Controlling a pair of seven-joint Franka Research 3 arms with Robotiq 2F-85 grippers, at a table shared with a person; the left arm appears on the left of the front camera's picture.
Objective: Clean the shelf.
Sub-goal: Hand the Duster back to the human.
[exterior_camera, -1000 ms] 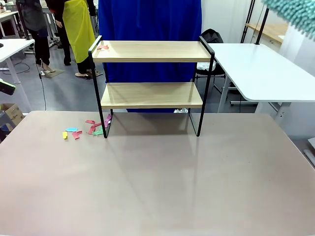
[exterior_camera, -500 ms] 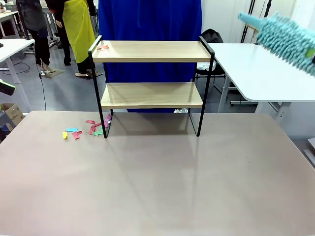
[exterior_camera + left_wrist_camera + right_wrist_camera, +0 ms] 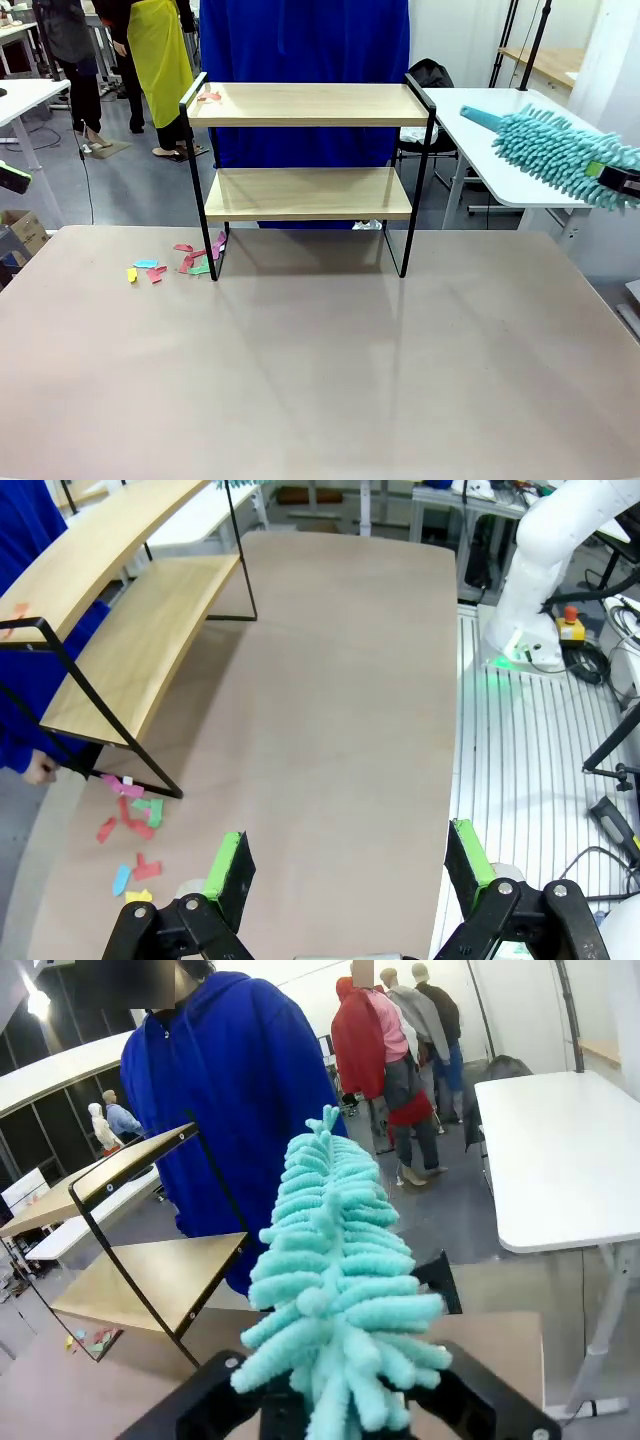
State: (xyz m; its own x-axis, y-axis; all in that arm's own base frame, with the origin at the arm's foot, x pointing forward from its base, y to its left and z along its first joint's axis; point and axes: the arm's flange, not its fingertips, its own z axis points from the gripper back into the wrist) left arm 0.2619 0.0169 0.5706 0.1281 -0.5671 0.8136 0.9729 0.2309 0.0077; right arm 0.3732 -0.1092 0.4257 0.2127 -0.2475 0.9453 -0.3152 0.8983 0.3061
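Gripping the duster (image 3: pixel 555 150) shut-tight off the desk's (image 3: pixel 300 360) right edge, the right hand has the shelf (image 3: pixel 308 105) away to its left, brush tip pointing that way, nearer than the wide-open left hand (image 3: pixel 345 875).

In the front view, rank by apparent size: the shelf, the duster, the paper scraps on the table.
1. shelf, clearly the largest.
2. duster, though it may be nearer the camera, so it may look bigger than it is.
3. paper scraps, each tiny.
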